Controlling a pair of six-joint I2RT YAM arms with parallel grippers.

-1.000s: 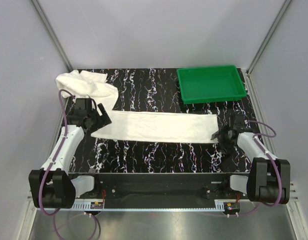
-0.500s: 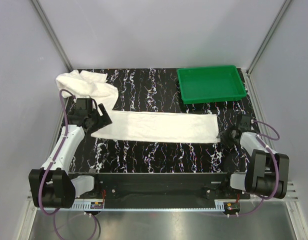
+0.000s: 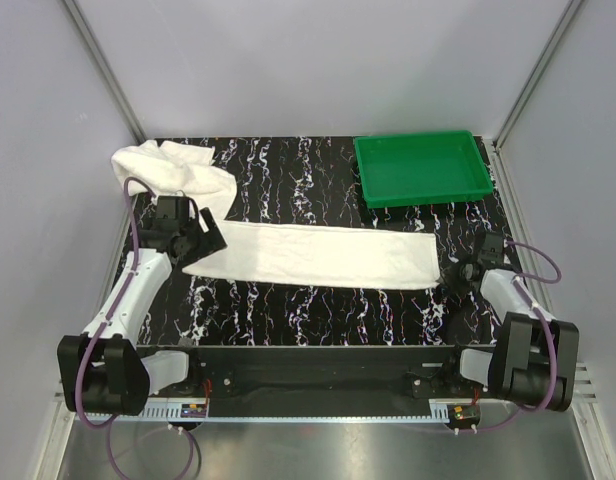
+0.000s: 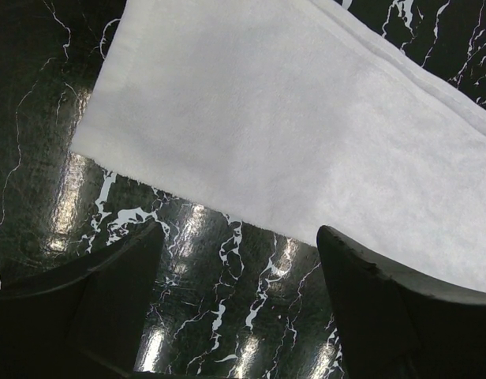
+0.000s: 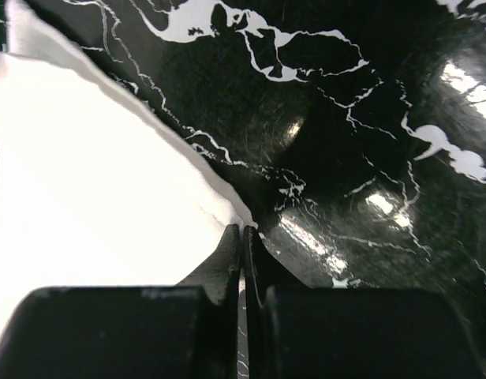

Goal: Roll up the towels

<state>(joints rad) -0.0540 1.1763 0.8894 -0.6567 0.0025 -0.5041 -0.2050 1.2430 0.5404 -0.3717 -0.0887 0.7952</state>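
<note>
Two white towels are on the marbled black table point(image 3: 318, 320). The long towel point(image 3: 318, 255) lies flat and unrolled across the middle, and the smaller towel point(image 3: 173, 168) sits crumpled at the far left corner. Rolling has not begun; the step in hand looks like taking hold of the long towel's ends. The right gripper point(image 5: 244, 234) has its fingers pressed together on the tip of the towel's near right corner. The left gripper point(image 3: 200, 240) hangs with fingers spread at the left end, the towel's edge just beyond its fingertips, apart from them. Next, I judge, the left must reach onto that edge and close.
</note>
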